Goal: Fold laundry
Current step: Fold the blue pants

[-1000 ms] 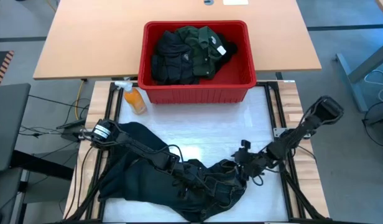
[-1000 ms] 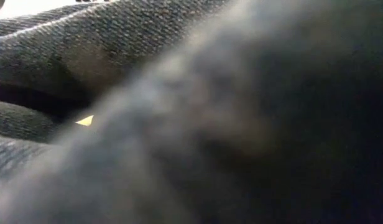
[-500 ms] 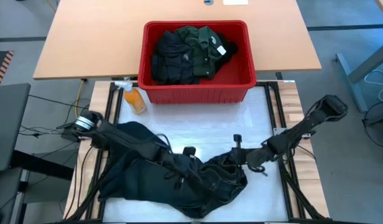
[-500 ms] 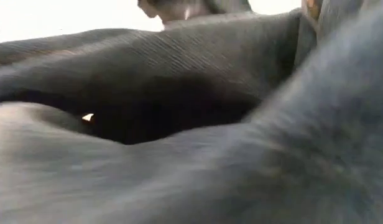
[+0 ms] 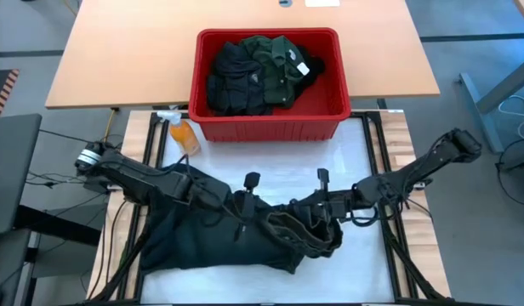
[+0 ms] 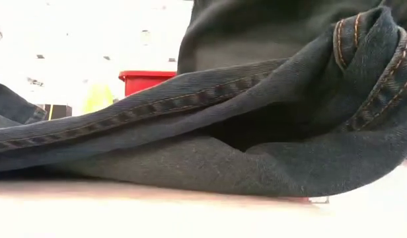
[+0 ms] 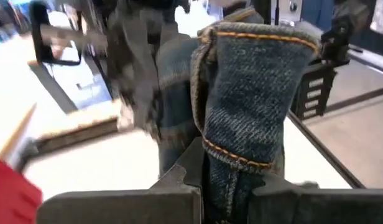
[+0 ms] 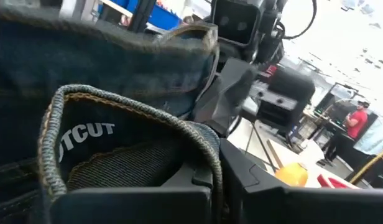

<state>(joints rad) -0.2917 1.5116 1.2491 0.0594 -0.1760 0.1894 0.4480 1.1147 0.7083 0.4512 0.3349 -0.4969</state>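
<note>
Jeans (image 5: 245,242) are spread over the near half of a white mat (image 5: 270,174), which is laid on a pale wooden bench (image 5: 407,127) and framed by black rails. One end of the denim is lifted off the mat between the two arms and bunched into a thick roll on the right; in the low view the cloth (image 6: 256,132) fills most of the frame, its orange seams running across just above the table top.

Left gripper (image 5: 247,202) is clamped shut on a fold of the denim, as is seen in the left wrist view, where the stitched hem (image 7: 253,93) rises from between the fingers. Right gripper (image 5: 323,201) is likewise closed on the waistband, whose inner side with white lettering (image 8: 86,134) is shown in the right wrist view. The two grippers are held near each other above the mat's middle.

Behind the mat a red basket (image 5: 269,119) is set on the edge of an orange-brown table (image 5: 117,59); dark garments and a green shirt (image 5: 275,64) with a white label are piled in it. An orange spray bottle (image 5: 182,132) lies just left of the basket. Grey floor is seen around the tables, with cables at the left and right. In the right wrist view a bright room with equipment is visible, and a person in red (image 8: 347,127) stands far off.
</note>
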